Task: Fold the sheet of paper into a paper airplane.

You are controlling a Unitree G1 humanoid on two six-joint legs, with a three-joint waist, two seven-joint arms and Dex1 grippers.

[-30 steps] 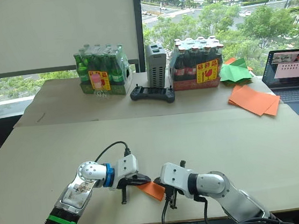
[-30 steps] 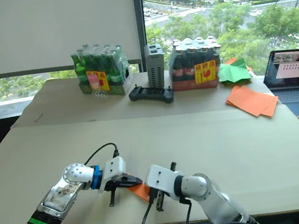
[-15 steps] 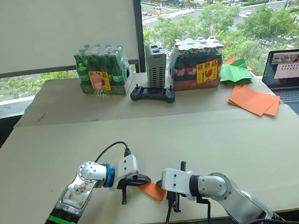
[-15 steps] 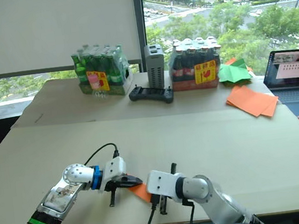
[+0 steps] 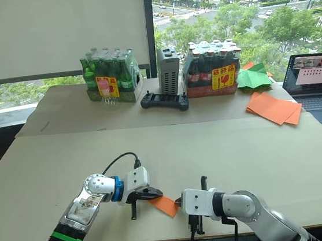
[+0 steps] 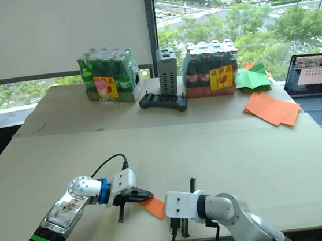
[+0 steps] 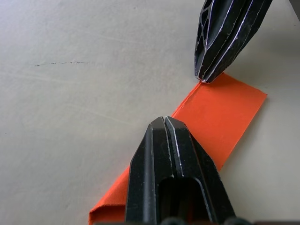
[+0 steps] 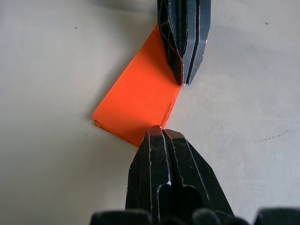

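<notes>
Tan table (image 5: 222, 142): paper (image 5: 163, 204) lies between your left claw (image 5: 148, 195), tips spread over one end, and right claw (image 8: 171, 107), tips apart astride it. Uneven pressing could skew the crease.

The sheet of paper (image 5: 165, 205) is orange and already folded into a narrow, layered strip, lying flat on the beige surface (image 5: 211, 149) near its front edge. In the left wrist view the sheet of paper (image 7: 211, 119) shows a long straight folded edge along one side and a square-cut end, with stacked layers visible at the opposite end. In the right wrist view it (image 8: 138, 105) reads as a slanted four-sided piece with doubled edges at one corner. It lies between the two end effectors, with the left end effector (image 5: 148, 193) at one end of it and the right end effector (image 5: 180, 203) beside its other end.
</notes>
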